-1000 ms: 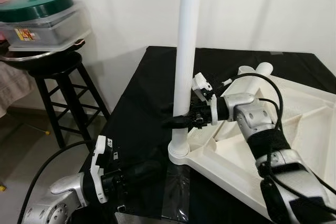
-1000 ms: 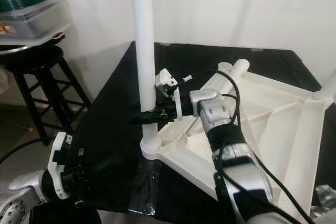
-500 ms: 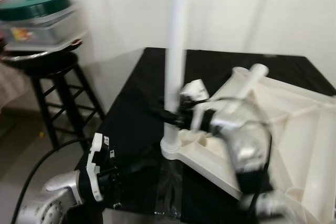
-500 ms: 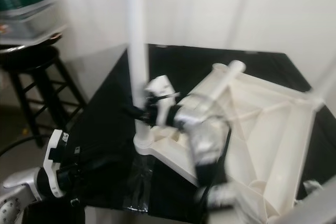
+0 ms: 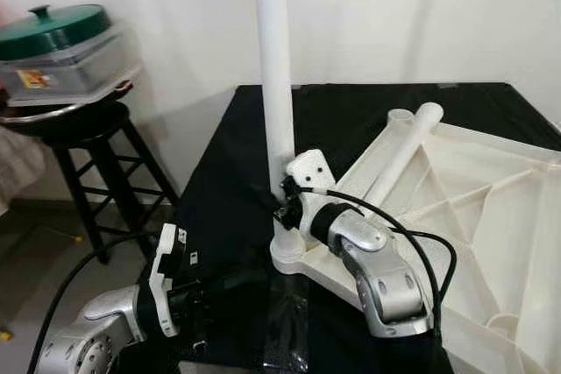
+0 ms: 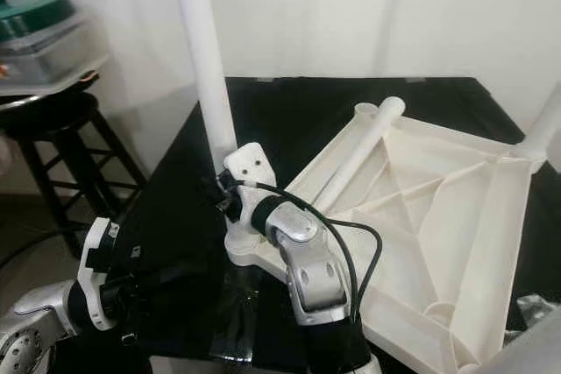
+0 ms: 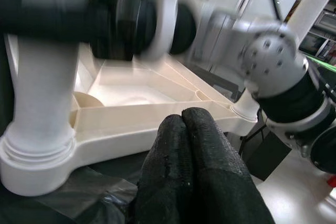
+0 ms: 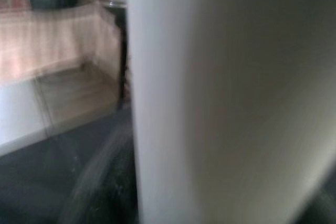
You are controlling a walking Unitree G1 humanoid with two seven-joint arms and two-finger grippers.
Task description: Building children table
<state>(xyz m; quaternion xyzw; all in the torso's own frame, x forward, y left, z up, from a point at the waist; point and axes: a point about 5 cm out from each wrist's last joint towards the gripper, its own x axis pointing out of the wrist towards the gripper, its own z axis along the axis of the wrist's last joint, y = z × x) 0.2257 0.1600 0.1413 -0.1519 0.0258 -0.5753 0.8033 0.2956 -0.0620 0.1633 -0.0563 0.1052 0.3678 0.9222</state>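
Note:
A white table leg [image 5: 276,85] stands nearly upright in the corner socket [image 5: 294,256] of the upside-down white tabletop [image 5: 473,216]. My right gripper [image 5: 277,202] is shut on the leg just above the socket, its black fingers mostly hidden behind it. In the right wrist view the leg [image 8: 210,98] looms very close. A second leg [image 5: 403,157] lies across the tabletop. My left gripper [image 5: 235,284] is held above the black cloth, left of the socket, shut on nothing. In the left wrist view its fingers [image 7: 170,145] press together and point at the tabletop's rim [image 7: 136,124].
The tabletop lies on a black-covered surface [image 5: 351,111] with clear plastic film [image 5: 289,326] at its front edge. A black stool [image 5: 88,142] stands to the left and carries a clear container with a green lid [image 5: 61,41]. A white wall is behind.
The camera has shifted. My right forearm has swung round to the near side of the leg while still gripping it, and the leg now leans slightly left. The left gripper has stayed put.

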